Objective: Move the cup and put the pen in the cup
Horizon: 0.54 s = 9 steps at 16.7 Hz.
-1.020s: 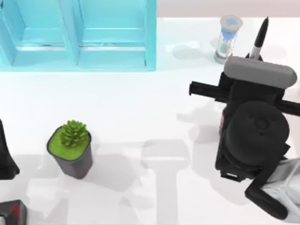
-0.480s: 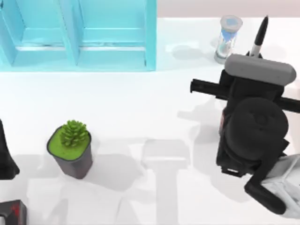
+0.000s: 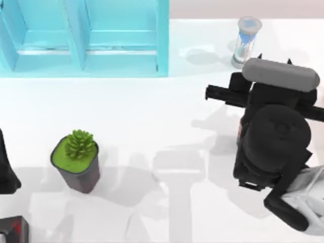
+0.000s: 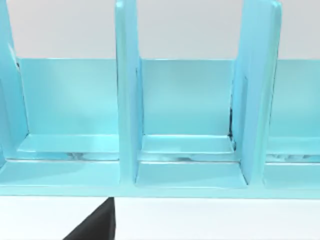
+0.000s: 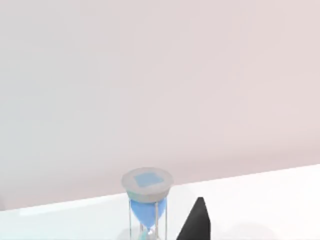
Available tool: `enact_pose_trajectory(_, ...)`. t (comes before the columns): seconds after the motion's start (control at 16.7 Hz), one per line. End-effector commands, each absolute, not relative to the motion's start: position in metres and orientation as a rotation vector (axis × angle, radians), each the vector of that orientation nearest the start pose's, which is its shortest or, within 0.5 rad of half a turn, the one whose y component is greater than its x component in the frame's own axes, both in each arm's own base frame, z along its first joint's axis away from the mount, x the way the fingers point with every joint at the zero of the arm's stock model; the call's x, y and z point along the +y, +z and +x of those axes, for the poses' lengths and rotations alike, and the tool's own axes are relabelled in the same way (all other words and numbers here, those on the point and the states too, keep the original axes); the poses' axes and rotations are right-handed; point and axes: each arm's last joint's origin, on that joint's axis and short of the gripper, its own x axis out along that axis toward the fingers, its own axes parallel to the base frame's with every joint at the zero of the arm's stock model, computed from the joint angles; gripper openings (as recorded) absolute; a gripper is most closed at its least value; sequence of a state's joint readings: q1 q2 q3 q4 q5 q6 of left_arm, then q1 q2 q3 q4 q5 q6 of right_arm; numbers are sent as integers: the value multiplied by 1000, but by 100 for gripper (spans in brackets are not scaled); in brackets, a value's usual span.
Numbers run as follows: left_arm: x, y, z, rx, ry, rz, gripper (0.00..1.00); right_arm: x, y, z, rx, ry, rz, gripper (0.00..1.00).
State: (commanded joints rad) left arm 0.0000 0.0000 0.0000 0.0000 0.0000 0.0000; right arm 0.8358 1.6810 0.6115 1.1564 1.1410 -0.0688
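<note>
My right gripper [image 3: 275,57] hovers over the right side of the table, close to the hourglass. Its two dark fingertips [image 3: 259,55] poke out past the grey wrist bar, spread apart with nothing between them. One dark fingertip [image 5: 197,222] also shows in the right wrist view. The pen is hidden. The cup [image 3: 238,132] lies under the right arm, so just a thin reddish-brown sliver peeks out at the arm's left edge. My left arm [image 3: 6,169] stays parked at the table's left edge.
A clear hourglass [image 3: 245,40] [image 5: 146,202] with blue sand stands at the back right. A turquoise shelf unit [image 3: 86,38] [image 4: 190,125] runs along the back left. A dark grey pot with a green succulent [image 3: 77,159] sits front left.
The pen that stuck out beyond my right gripper has dropped from sight, and the gripper's fingertips now stand spread apart. The right arm itself has barely shifted.
</note>
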Motion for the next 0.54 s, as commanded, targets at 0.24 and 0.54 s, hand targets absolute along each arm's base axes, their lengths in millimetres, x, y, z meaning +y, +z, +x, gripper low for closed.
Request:
enact_pose_trajectory(0.24,-1,160,106,0,0,0,100,209,183,225,-52,-289,-5,100)
enact_pose_trajectory(0.54,-1,160,106,0,0,0,100,209,183,225,-52,-289,-5,100)
